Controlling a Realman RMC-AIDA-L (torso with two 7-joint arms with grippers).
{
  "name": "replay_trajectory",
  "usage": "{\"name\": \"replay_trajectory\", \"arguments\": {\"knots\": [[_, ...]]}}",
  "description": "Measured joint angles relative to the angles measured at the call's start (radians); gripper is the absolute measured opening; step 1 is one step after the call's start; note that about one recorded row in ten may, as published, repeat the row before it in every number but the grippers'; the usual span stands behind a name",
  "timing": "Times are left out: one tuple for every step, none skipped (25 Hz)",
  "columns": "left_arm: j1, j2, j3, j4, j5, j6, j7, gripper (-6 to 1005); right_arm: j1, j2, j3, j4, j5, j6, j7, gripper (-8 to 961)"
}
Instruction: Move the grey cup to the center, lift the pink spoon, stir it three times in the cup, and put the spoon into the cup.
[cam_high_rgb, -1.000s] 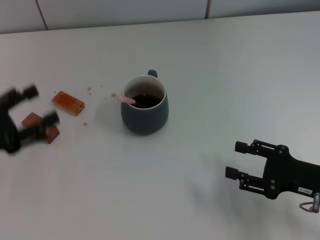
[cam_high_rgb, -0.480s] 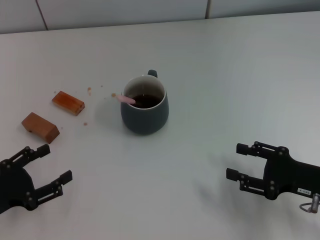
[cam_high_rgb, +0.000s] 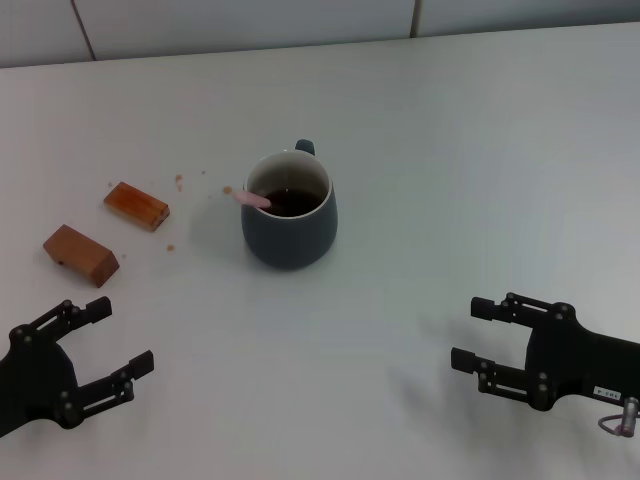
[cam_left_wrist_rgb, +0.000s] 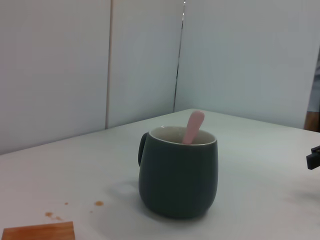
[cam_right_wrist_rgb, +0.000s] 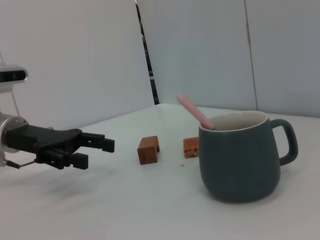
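A: Where is the pink spoon (cam_high_rgb: 252, 199)?
B: Inside the grey cup (cam_high_rgb: 289, 214), mid worktop (cam_high_rgb: 450, 150). Left tool (cam_high_rgb: 103, 343) & right tool (cam_high_rgb: 478, 334): fingers apart, holding nothing, near edge

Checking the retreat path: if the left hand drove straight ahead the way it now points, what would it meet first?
Probably the grey cup: the open left hand points up and to the right, heading towards the grey cup and below both wooden blocks; depth is uncertain.
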Motion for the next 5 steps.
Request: {"name": "replay_trajectory", "arguments": {"knots": [[-0.004,0.001,0.001,0.0,0.0,0.001,-0.001,852,-0.003,0.0,0.0,0.001,0.0,0.001,-0.002,721],[-0.004,0.001,0.001,0.0,0.0,0.001,-0.001,852,-0.003,0.0,0.0,0.001,0.0,0.001,-0.002,721],[-0.005,0.002,0.002,-0.001,0.0,0.001,-0.001,852,-0.004,0.001,0.0,0.003,0.0,0.001,-0.002,721],[-0.005,0.002,0.002,-0.001,0.0,0.001,-0.001,852,-0.004,0.001,0.0,0.003,0.0,0.001,-0.002,721],[-0.006,0.002,0.002,-0.001,0.002,0.001,-0.001,852,-0.006,0.001,0.0,0.003,0.001,0.002,-0.003,721]]}}
